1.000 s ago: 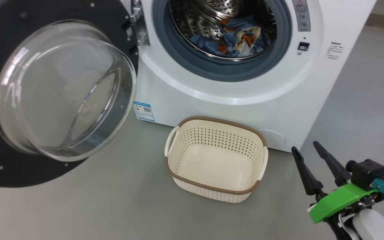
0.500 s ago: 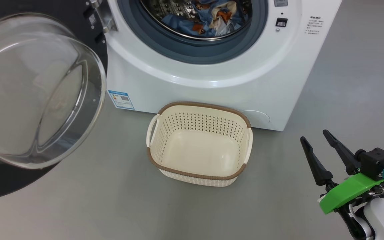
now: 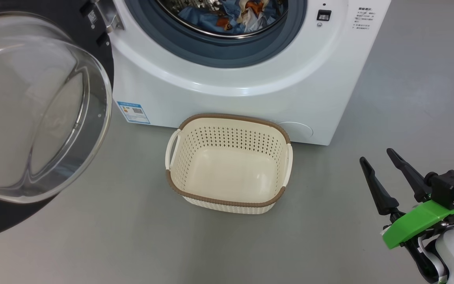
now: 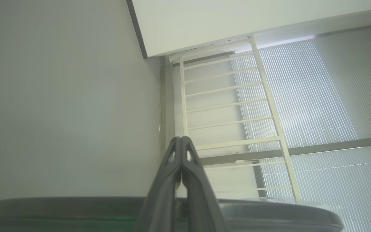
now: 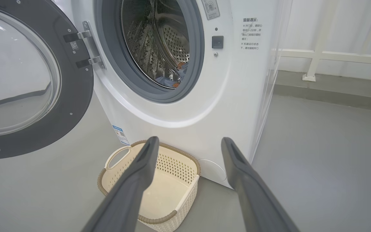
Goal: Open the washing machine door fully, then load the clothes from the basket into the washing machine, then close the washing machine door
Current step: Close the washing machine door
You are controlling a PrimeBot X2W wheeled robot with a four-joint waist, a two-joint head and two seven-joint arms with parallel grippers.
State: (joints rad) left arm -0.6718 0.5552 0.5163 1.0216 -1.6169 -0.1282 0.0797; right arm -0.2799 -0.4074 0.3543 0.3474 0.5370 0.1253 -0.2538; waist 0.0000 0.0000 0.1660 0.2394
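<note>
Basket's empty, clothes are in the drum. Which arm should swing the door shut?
Left, probably. The washing machine door hangs open on the robot's left, while the right gripper stands open far right, beyond the basket. The left gripper is shut, fit for pushing, though it faces a wall.

Head view shifted, not things themselves. Washing machine [image 3: 231, 90] and basket [image 3: 219, 202] now sit further up and left in picture. Less of clothes [image 3: 231, 15] visible, cut by top edge. Door [image 3: 34, 106] cropped more at left edge. Right tool [image 3: 376, 155] now wider apart from basket, higher and further right in picture.
</note>
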